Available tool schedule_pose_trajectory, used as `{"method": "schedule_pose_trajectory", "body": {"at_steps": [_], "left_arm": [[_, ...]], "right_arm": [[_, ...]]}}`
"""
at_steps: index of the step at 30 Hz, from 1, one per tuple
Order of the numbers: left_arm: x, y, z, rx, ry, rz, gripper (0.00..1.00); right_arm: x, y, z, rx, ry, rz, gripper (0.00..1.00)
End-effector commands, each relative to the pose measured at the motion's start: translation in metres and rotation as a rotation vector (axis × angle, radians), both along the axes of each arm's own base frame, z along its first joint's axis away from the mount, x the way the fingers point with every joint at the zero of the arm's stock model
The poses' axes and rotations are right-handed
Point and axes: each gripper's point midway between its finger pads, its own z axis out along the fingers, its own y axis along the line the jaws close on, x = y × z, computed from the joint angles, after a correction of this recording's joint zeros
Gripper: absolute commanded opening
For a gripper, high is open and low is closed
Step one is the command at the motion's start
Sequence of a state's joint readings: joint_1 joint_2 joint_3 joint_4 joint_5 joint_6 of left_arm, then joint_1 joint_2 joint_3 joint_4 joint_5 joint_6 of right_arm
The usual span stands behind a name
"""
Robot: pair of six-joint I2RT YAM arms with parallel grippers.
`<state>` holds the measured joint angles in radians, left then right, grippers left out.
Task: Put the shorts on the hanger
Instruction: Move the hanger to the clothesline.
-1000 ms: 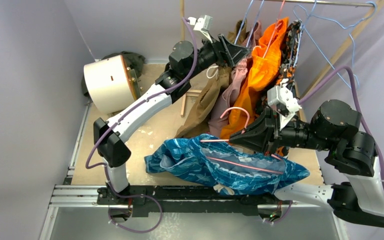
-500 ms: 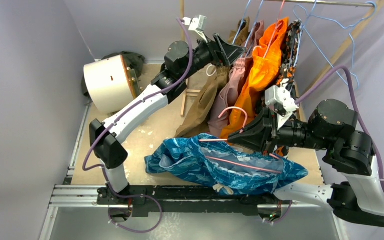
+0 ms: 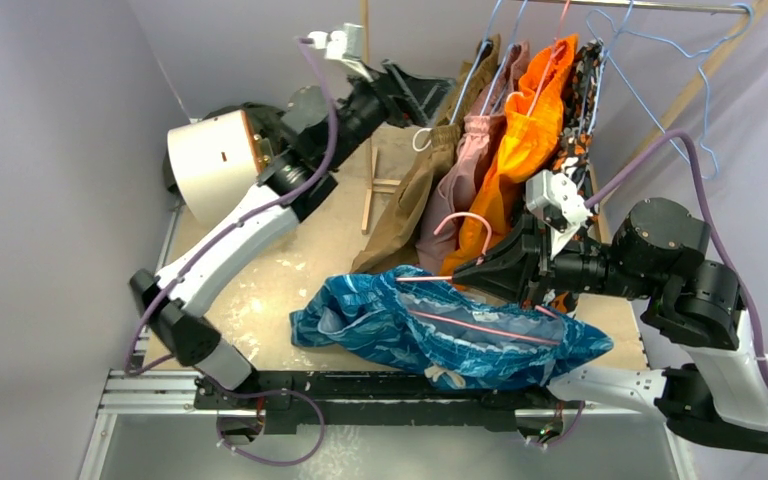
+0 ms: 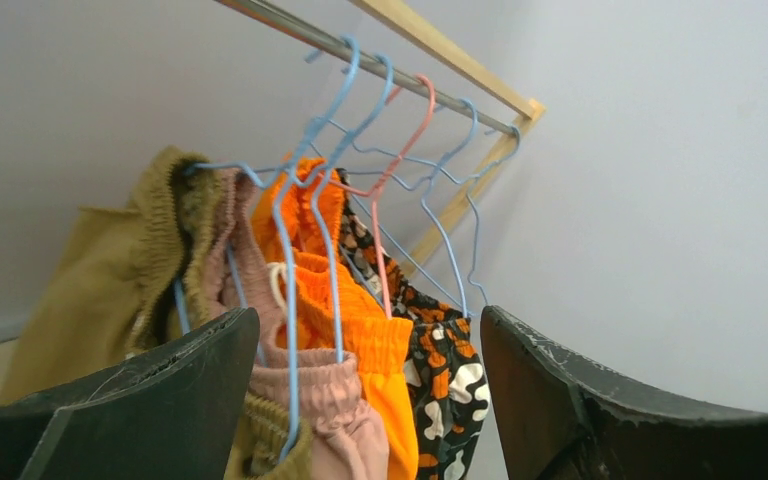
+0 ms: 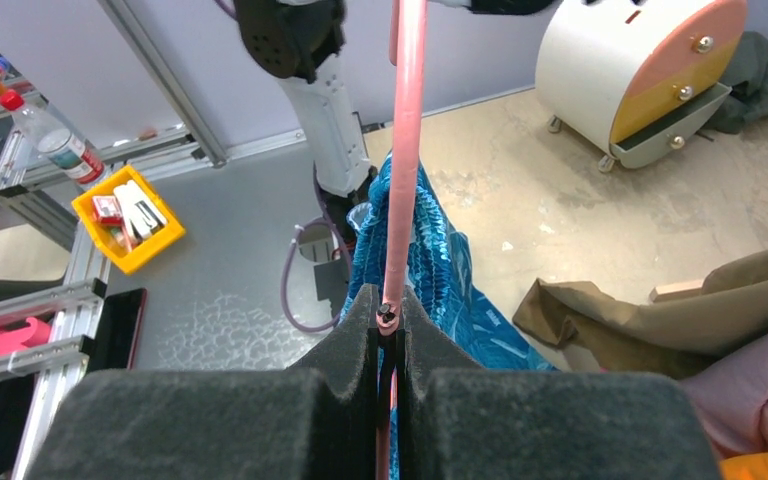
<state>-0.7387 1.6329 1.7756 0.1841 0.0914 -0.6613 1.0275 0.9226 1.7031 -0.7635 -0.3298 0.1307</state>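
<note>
The blue-and-teal shorts [image 3: 440, 330] hang bunched on the pink-red wire hanger [image 3: 480, 326] just above the table's near edge; they also show in the right wrist view [image 5: 430, 265]. My right gripper [image 3: 457, 268] is shut on the hanger's wire [image 5: 405, 150] near the neck; the curved hook [image 3: 465, 222] rises behind it. My left gripper [image 3: 442, 88] is open and empty, held high up by the rail, next to the hanging clothes.
A rail [image 4: 360, 55] at the back carries light blue hangers [image 4: 325, 180] with brown [image 3: 410, 205], pink, orange [image 3: 520, 150] and patterned shorts. A white drum-shaped drawer unit [image 3: 215, 165] stands at the back left. Purple walls enclose the table.
My left arm has swung up and to the left, away from the hanging clothes. My right gripper has shifted slightly left with the hanger and the shorts.
</note>
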Motion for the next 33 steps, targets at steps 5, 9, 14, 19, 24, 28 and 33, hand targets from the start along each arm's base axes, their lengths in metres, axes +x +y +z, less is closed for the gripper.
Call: {"method": "schedule_pose_trajectory", "body": {"at_steps": [5, 9, 14, 19, 24, 28, 33], "left_arm": [[-0.047, 0.150, 0.059, -0.169, -0.062, 0.383, 0.81], [-0.079, 0.198, 0.050, -0.164, -0.048, 0.477, 0.82], [-0.115, 0.246, 0.037, -0.136, -0.025, 0.553, 0.82], [-0.147, 0.286, 0.031, -0.128, -0.016, 0.616, 0.82], [-0.168, 0.317, 0.029, -0.135, -0.021, 0.684, 0.82], [-0.175, 0.332, 0.027, -0.109, -0.016, 0.728, 0.82], [-0.176, 0.335, 0.023, -0.087, -0.015, 0.741, 0.82]], "right_arm": [[0.056, -0.008, 0.031, 0.113, -0.051, -0.312, 0.00], [0.075, 0.018, 0.017, 0.018, -0.012, -0.328, 0.00], [0.091, 0.047, 0.007, -0.081, -0.028, -0.304, 0.00], [0.071, 0.028, 0.154, 0.230, -0.217, -0.256, 0.00], [0.022, -0.015, 0.212, 0.485, -0.346, -0.152, 0.00], [0.047, 0.014, 0.160, 0.296, -0.271, -0.182, 0.00], [0.056, 0.030, 0.124, 0.154, -0.219, -0.168, 0.00]]}}
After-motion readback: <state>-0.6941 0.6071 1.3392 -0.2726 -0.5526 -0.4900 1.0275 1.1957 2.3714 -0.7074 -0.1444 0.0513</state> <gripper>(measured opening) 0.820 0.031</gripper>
